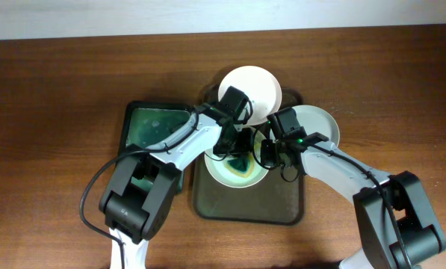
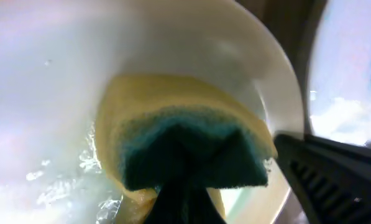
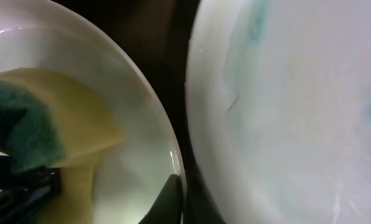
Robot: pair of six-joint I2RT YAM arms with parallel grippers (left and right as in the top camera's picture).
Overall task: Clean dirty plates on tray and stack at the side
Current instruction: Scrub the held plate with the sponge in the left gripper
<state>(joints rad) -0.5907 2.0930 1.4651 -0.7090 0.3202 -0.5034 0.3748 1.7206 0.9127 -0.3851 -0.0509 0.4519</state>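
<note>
A white plate (image 1: 224, 173) with a green stain lies on the dark tray (image 1: 249, 209). My left gripper (image 1: 234, 142) is shut on a yellow sponge with a green scouring side (image 2: 185, 143) and presses it into the wet plate (image 2: 48, 93). My right gripper (image 1: 271, 153) is shut on this plate's right rim (image 3: 141, 124), one finger inside the rim (image 3: 179, 202). The sponge also shows in the right wrist view (image 3: 42, 124). A second white plate (image 1: 256, 86) lies at the tray's far edge. A third plate (image 1: 316, 123), faintly green-smeared (image 3: 284, 112), lies to the right.
A dark green bin (image 1: 155, 127) holding greenish water stands left of the tray. Bare brown tabletop (image 1: 51, 149) surrounds everything. The two arms come close together over the tray's far half.
</note>
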